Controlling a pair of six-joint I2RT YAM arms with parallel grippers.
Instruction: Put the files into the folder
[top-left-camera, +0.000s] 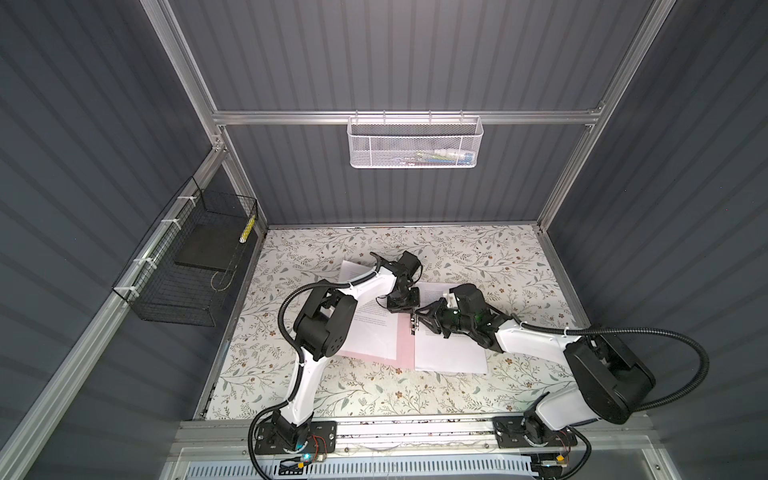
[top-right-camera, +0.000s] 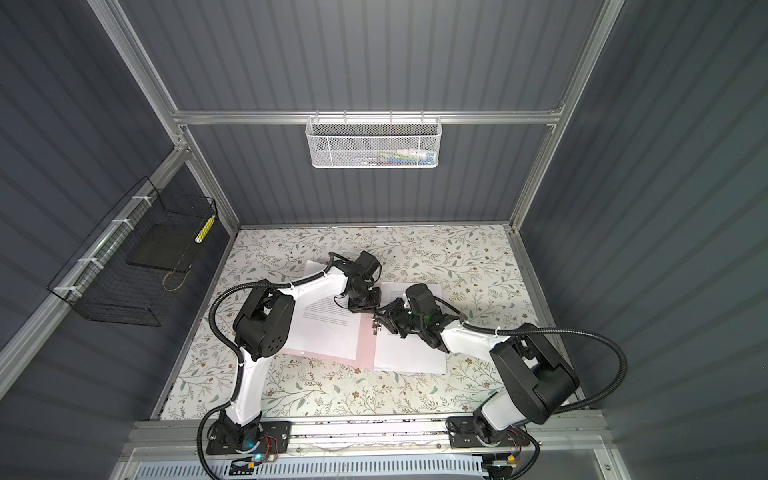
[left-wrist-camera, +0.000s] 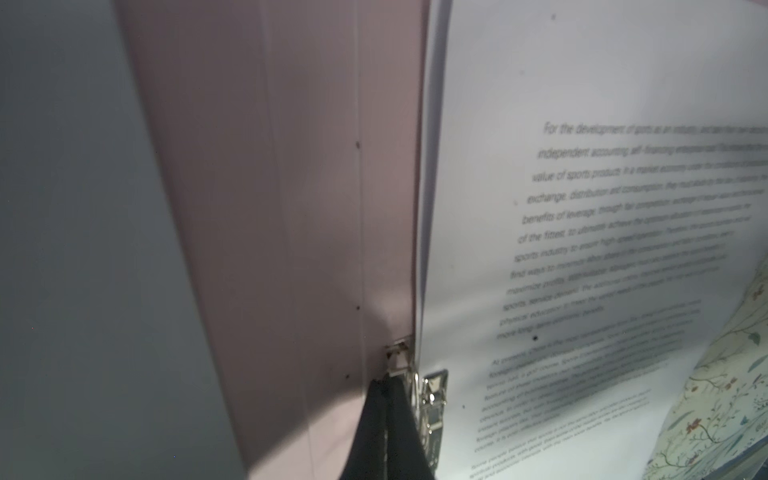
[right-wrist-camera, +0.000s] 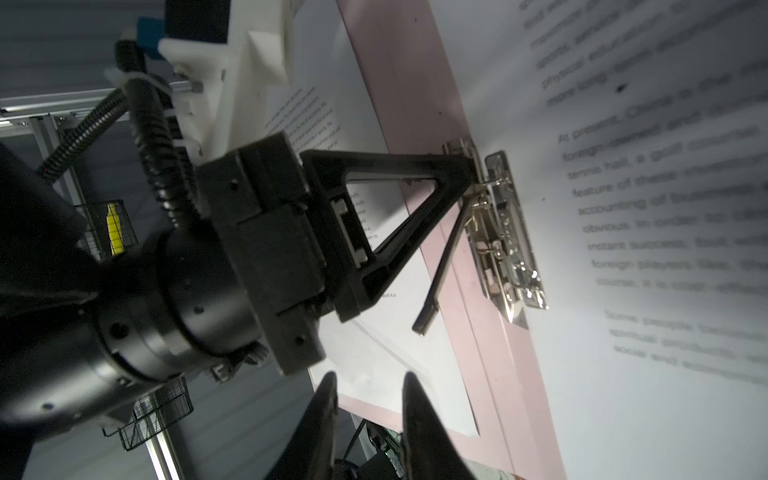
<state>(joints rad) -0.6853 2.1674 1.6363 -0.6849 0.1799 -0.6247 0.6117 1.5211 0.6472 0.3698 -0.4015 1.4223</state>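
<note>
We see the folder (top-left-camera: 405, 345) lying open and flat at the middle of the tabletop (top-left-camera: 374, 392), with bare flower-printed cover on all four sides of it. The files (top-left-camera: 451, 353) rest on both leaves. Between the white sheets only the pale pink spine strip shows, plus a thin pink margin along the near left edge; the right stack hides its leaf entirely. A shiny metal clip (right-wrist-camera: 505, 232) sits on the spine, and a thin black lever (right-wrist-camera: 446, 266) angles out from it over the pink card. Our left hand (right-wrist-camera: 469, 176) is clenched, its tips touching the clip's end. Our right hand (right-wrist-camera: 370, 380) is released and empty, near the clip but apart from it. On one sheet we read "For the development of sports as an industry".
</note>
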